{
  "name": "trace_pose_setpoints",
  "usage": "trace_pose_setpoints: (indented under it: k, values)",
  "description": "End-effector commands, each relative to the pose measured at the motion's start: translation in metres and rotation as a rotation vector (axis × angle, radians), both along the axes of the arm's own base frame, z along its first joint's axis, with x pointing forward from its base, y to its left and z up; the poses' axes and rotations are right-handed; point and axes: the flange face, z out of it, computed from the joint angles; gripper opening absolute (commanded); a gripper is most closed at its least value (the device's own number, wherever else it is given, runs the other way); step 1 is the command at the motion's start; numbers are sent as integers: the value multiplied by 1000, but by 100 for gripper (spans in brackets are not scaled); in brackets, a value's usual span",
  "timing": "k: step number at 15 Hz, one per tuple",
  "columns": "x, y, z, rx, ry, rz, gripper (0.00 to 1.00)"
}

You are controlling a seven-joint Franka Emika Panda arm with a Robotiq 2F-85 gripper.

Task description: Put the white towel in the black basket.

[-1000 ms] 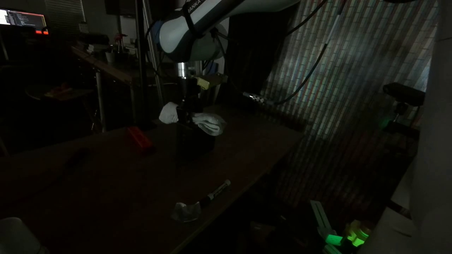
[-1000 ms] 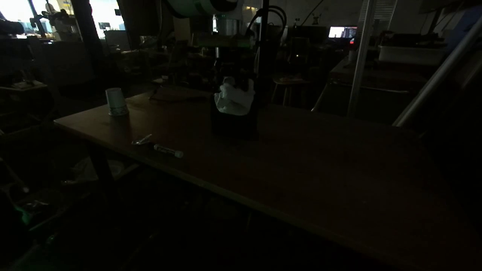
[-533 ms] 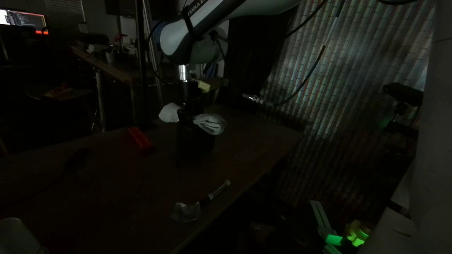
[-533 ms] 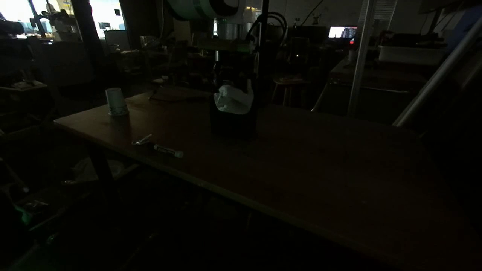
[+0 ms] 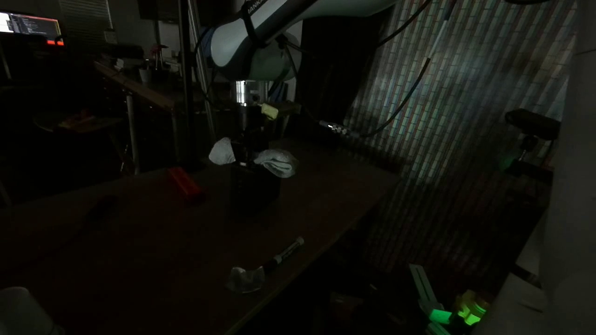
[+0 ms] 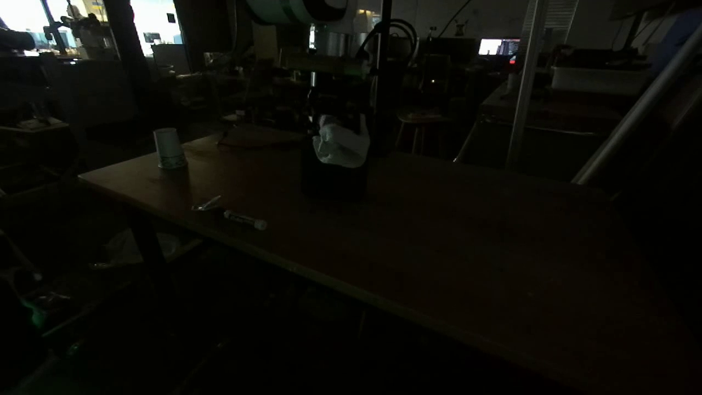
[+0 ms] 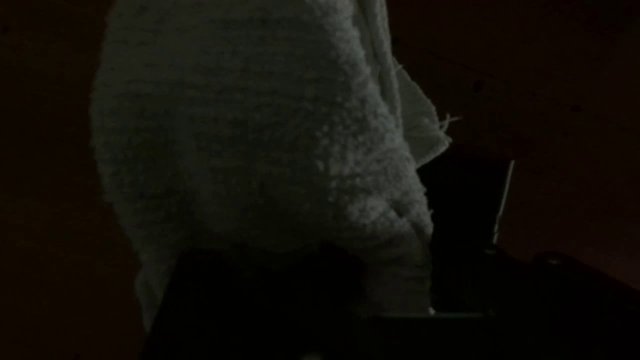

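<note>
I cannot tell whether the jaws grip the white towel [image 5: 276, 163], so ease both jutting ends down into the black basket [image 5: 254, 193] before lifting clear.

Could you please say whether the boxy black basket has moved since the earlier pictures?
Yes, slightly: in an exterior view, the black basket shifted left, judged against the unmoved white cylindrical marker.

Illumination low in all three views; tabletop [image 6: 439, 236] near-black in places. In an exterior view, background patches [image 6: 156, 24] overexposed white. In an exterior view, monitor [image 5: 35, 27] glows, wall covering [image 5: 465, 79] carries pale sheen. Wrist view: towel [image 7: 240, 115] dim grey, slightly blurred.
</note>
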Motion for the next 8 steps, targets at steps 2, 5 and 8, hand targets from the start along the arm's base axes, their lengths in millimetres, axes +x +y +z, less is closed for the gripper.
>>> trace_pose_setpoints:
  k: [2, 5, 8]
  values:
    - [-16, -1, 36, 16, -36, 22, 86]
    - [-23, -3, 58, 11, -61, 28, 100]
    - [-29, -4, 80, -5, -92, 36, 100]
